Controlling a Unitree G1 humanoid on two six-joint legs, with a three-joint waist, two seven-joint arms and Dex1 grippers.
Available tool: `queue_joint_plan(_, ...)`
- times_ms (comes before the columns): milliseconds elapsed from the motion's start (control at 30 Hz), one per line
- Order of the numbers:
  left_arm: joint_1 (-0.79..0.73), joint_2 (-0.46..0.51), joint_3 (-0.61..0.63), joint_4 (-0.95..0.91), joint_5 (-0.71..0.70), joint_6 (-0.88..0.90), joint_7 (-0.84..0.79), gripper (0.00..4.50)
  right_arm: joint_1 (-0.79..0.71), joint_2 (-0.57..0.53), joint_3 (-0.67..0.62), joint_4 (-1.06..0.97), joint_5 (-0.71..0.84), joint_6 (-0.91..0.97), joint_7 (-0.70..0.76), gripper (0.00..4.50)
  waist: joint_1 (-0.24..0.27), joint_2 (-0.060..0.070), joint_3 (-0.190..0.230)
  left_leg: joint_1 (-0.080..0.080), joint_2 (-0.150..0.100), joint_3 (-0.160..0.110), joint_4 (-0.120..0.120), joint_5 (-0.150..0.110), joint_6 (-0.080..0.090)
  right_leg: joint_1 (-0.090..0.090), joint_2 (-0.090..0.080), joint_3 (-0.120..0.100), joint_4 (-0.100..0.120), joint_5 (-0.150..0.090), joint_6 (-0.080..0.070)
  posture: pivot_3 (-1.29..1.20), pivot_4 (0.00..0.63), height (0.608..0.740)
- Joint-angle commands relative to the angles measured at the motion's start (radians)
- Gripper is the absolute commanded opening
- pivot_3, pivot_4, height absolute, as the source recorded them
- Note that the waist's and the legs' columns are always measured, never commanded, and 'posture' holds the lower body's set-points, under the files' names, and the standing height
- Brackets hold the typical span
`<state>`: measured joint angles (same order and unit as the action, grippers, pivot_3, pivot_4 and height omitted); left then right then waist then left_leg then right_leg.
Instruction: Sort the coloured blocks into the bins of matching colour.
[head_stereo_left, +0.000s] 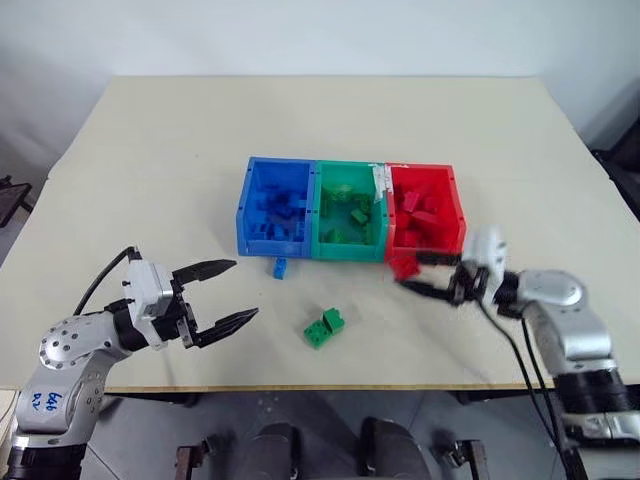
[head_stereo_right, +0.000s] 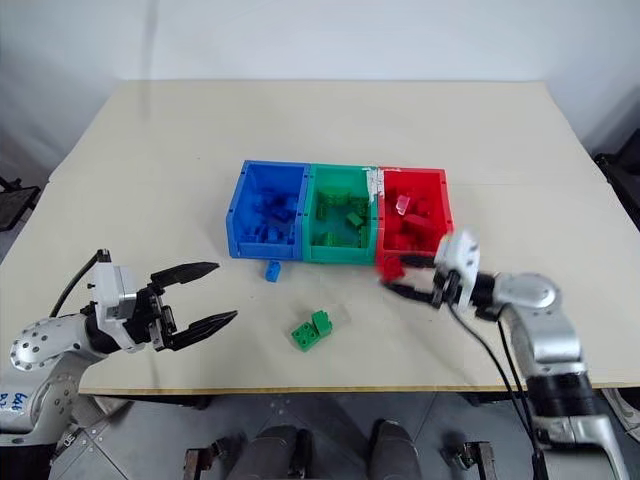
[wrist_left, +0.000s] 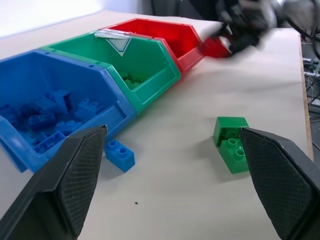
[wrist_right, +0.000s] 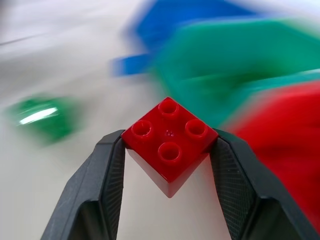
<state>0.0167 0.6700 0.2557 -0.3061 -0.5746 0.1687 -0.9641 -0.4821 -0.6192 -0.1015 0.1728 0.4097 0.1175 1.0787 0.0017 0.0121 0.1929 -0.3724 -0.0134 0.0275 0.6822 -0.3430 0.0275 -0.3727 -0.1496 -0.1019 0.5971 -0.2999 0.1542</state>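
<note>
A small square red studded plastic brick (wrist_right: 169, 144) is clamped between the fingers of the right gripper (head_stereo_left: 420, 277), just in front of the red open-topped plastic bin (head_stereo_left: 452, 215). The left gripper (head_stereo_left: 222, 294) is spread wide and empty, well apart from that bin, with a green studded brick (head_stereo_left: 323, 326) and a small blue brick (head_stereo_left: 281, 267) lying on the table between

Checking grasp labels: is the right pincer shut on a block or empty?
Shut on a block: the right pincer clamps a red block between its two fingers, near the red bin.

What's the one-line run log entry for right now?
right gripper: shut on red block, near red bin | left gripper: open, empty | on table: green block, blue block
</note>
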Motion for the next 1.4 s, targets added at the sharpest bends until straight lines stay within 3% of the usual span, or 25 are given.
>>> queue_joint_plan(33,0.003,0.009,0.002,-0.025,0.009,-0.013,-0.009,4.5,-0.129,0.015,-0.047,0.131,-0.024,-0.009,-0.104,2.1,-0.004,0.0,0.0,0.0,0.0,0.0,0.0,0.0,0.0,0.0,0.0,0.0,0.0,0.0,0.0,0.0,0.15,0.74)
queue_joint_plan(167,-0.017,0.009,-0.006,-0.015,0.015,-0.01,-0.007,4.5,-0.233,0.016,0.002,0.278,-0.117,-0.077,-0.125,2.1,-0.005,0.0,0.0,0.0,0.0,0.001,-0.001,0.0,0.0,-0.001,0.0,0.0,0.0,0.0,0.0,0.0,0.15,0.74)
queue_joint_plan(400,-0.028,0.005,-0.003,-0.009,0.009,0.0,-0.001,4.5,-0.269,0.025,-0.012,0.341,-0.112,-0.165,-0.064,4.45,-0.005,0.0,0.0,-0.002,0.0,0.0,0.0,0.0,0.0,-0.002,0.0,0.0,0.0,0.0,0.0,0.0,0.15,0.74)
queue_joint_plan(533,-0.021,0.017,0.013,0.035,0.053,-0.024,0.013,4.5,-0.188,0.007,-0.082,0.229,0.01,-0.17,0.059,4.49,-0.002,0.0,0.0,-0.002,0.0,0.0,0.0,0.0,0.0,-0.002,0.0,-0.001,0.0,0.0,0.0,0.0,0.15,0.74)
queue_joint_plan(700,-0.042,0.119,0.08,0.241,0.091,-0.074,-0.067,4.5,0.041,-0.042,-0.129,0.01,0.101,-0.166,0.172,4.49,-0.001,0.0,0.0,-0.002,0.0,0.0,-0.001,0.0,0.0,-0.002,0.001,-0.002,0.0,0.0,0.0,0.0,0.15,0.74)
queue_joint_plan(733,-0.037,0.133,0.081,0.256,0.089,-0.075,-0.088,4.5,0.108,-0.094,-0.124,-0.02,0.115,-0.142,0.253,4.49,-0.002,0.0,0.0,-0.002,0.0,0.001,-0.001,0.0,0.001,-0.002,0.0,-0.002,0.0,0.0,0.0,0.0,0.15,0.74)
queue_joint_plan(800,-0.028,0.15,0.079,0.268,0.085,-0.064,-0.114,4.5,0.209,-0.165,-0.125,-0.055,0.131,-0.133,0.365,4.49,0.004,0.0,0.0,-0.002,0.0,0.003,0.0,-0.001,0.002,-0.002,-0.001,-0.001,-0.001,0.0,0.001,0.0,0.15,0.74)
queue_joint_plan(933,-0.018,0.15,0.054,0.221,0.073,-0.019,-0.119,4.5,0.292,-0.211,-0.153,-0.064,0.15,-0.135,0.402,4.49,-0.002,0.0,0.0,-0.001,0.001,0.004,0.0,-0.001,0.003,-0.001,-0.001,-0.001,-0.001,0.0,0.001,0.0,0.15,0.74)
queue_joint_plan(1167,-0.118,0.167,-0.111,-0.035,0.018,0.292,-0.046,4.5,0.315,-0.196,-0.155,-0.066,0.141,-0.167,0.391,4.49,0.002,0.0,0.0,0.001,0.002,0.006,0.0,-0.002,0.002,-0.001,0.0,0.001,0.0,0.001,0.0,0.0,0.15,0.74)
queue_joint_plan(1267,-0.281,0.167,-0.276,-0.098,0.122,0.487,0.07,4.5,0.302,-0.188,-0.148,-0.062,0.137,-0.166,0.378,4.49,0.016,0.0,0.0,0.001,0.002,0.006,0.001,-0.002,0.002,-0.001,0.0,0.001,0.001,0.001,0.0,0.0,0.15,0.74)
queue_joint_plan(1400,-0.479,0.089,-0.397,-0.14,0.08,0.71,0.137,4.5,0.297,-0.179,-0.143,-0.067,0.135,-0.165,0.367,4.49,0.024,0.0,0.0,0.002,0.001,0.006,0.002,-0.002,0.002,-0.001,0.0,0.002,0.003,0.001,0.0,0.0,0.15,0.74)
